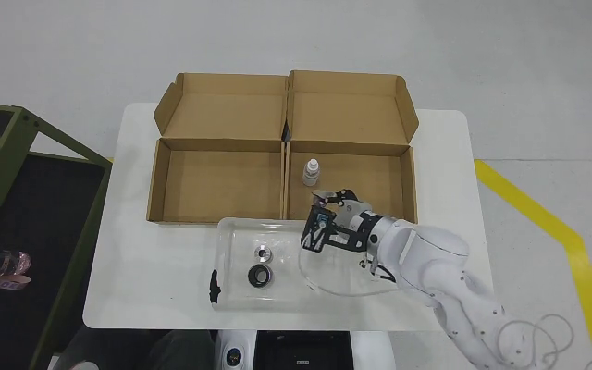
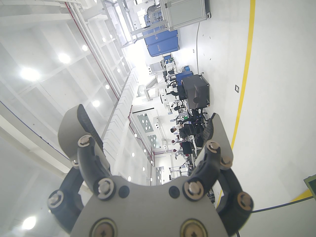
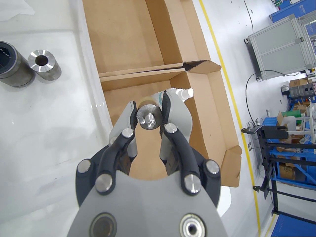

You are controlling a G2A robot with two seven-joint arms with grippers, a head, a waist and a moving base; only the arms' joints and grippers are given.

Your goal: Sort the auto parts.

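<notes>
**Right claw holds a metal part at the edge of the box**

The right claw (image 3: 149, 107) is clamped on a small metal cylinder (image 3: 148, 120), above where the clear tray (image 3: 81, 25) meets the cardboard box (image 3: 212, 114) holding a white bottle (image 3: 182, 93). Only the narrow fingertips pinch its smooth, round side, so it could slip and fall back into the tray, where two more metal sleeves (image 3: 44, 64) wait. Released near the bottle, it might strike it. The left claw (image 2: 147, 119) gapes wide, empty. The bottle's label is too small to read.
</notes>
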